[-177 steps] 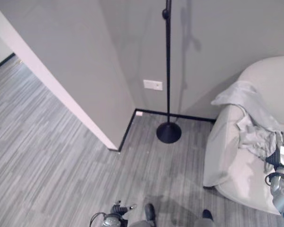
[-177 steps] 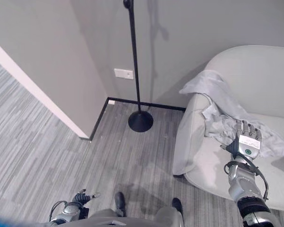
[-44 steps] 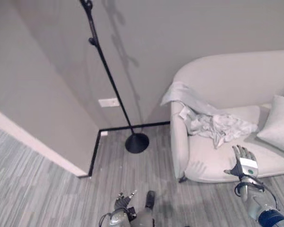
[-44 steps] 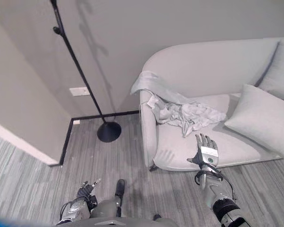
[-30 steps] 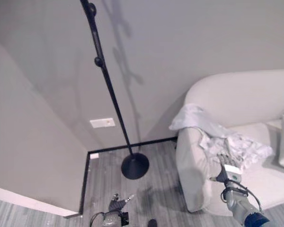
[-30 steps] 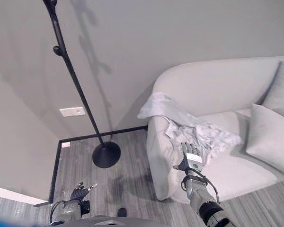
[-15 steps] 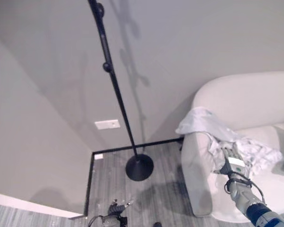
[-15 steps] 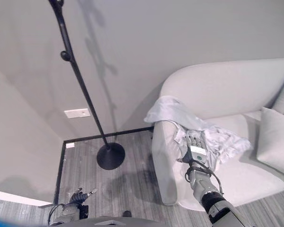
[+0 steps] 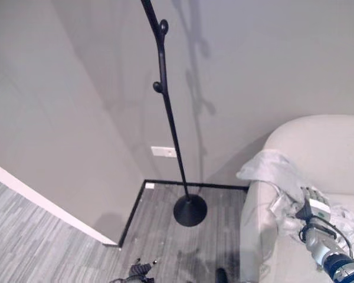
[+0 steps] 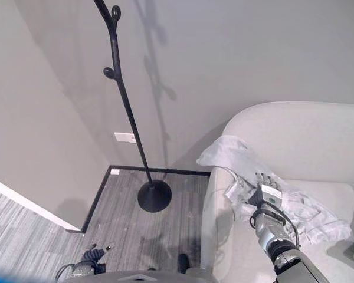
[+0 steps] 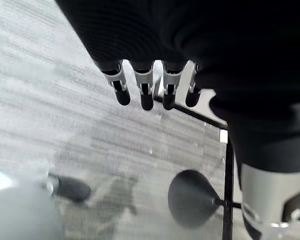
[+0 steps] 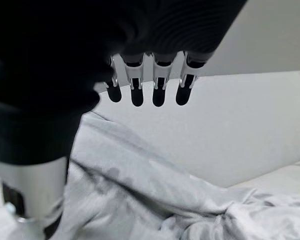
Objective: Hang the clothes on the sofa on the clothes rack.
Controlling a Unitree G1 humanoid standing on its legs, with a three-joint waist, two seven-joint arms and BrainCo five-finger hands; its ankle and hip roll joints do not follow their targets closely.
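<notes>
Right eye view, right hand (image 10: 268, 195) fingers straight over clothes (image 10: 295, 209) at sofa (image 10: 301, 141) arm, clothes rack (image 10: 130, 118) apart

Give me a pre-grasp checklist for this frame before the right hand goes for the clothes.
1. Right hand open, fingers straight: ok.
2. Right hand over the clothes: ok; contact cannot tell.
3. Clothes lying on the sofa, part draped over its arm: ok.
4. Clothes rack upright, its pegs bare: ok.
5. Left hand empty, low over the floor: ok.
6. Clothes already gripped: not ok.
</notes>
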